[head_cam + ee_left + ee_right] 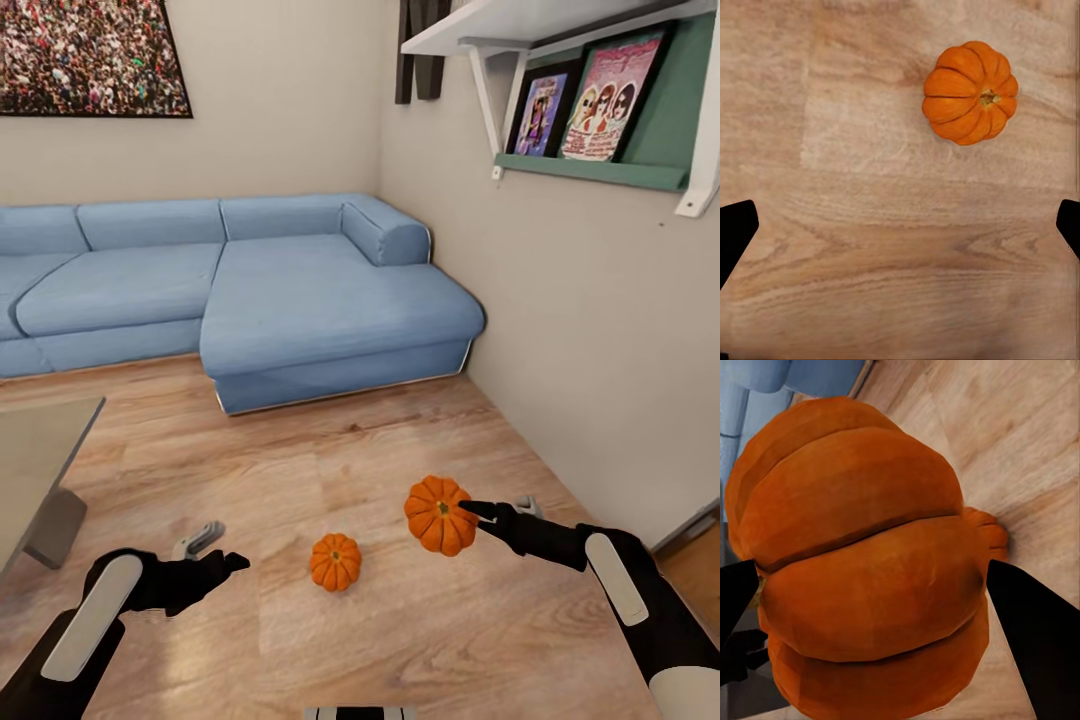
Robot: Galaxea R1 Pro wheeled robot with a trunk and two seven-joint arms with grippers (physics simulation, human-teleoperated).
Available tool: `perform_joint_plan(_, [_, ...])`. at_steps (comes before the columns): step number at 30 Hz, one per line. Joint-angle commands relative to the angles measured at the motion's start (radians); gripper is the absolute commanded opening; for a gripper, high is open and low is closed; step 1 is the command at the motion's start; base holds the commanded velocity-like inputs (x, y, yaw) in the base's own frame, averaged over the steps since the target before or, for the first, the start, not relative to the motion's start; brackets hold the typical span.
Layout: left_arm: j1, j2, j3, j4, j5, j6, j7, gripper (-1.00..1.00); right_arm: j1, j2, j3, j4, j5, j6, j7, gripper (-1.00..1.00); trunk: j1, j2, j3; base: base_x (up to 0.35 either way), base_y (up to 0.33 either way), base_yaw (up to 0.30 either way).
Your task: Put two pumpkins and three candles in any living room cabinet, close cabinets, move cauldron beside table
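Jaws of the right gripper point(470, 512) clamp a ribbed, round orange pumpkin point(438, 515), held clear above the pale wood-plank floor point(300, 470); in the right wrist view the dark fingers point(1035, 637) press its flanks on either side, its smooth segmented skin bulging between them. Jaws of the left gripper point(225, 560) stand wide and hold nothing, hovering over bare planks. A second, smaller ribbed orange pumpkin point(335, 561) rests on the floor between the two arms, stem upward, lying to the right of the left gripper and nearer to it than to the loaded right one; being almost spherical, it offers no long axis to align with. Seen from the left wrist, this pumpkin point(970, 92) sits off-centre, beyond the fingertips. Beyond stands a blue fabric corner sofa point(300, 290); a grey glossy low table point(40, 450) edges the left.
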Motion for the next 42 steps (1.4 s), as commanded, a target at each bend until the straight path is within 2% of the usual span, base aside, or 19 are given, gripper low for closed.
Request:
perform_joint_plan(1, [-0.001, 0.001, -0.002, 0.0, 0.01, 0.0, 0.01, 1.0, -0.001, 0.0, -0.002, 0.0, 0.0, 0.006, 0.006, -1.0, 0.0, 0.0, 0.001, 0.22, -0.068, 0.091])
perform_joint_plan(26, [-0.001, 0.0, -0.01, 0.005, 0.01, -0.001, 0.012, 1.0, -0.001, 0.0, -0.001, 0.0, 0.001, 0.006, 0.006, -1.0, 0.0, 0.0, 0.002, 0.093, -0.128, 0.002])
perform_joint_plan(42, [-0.001, 0.0, -0.011, 0.005, 0.007, -0.007, 0.011, 1.0, -0.001, 0.0, 0.0, -0.002, -0.002, 0.006, 0.008, -1.0, 0.0, 0.0, 0.002, 0.154, -0.031, 0.0])
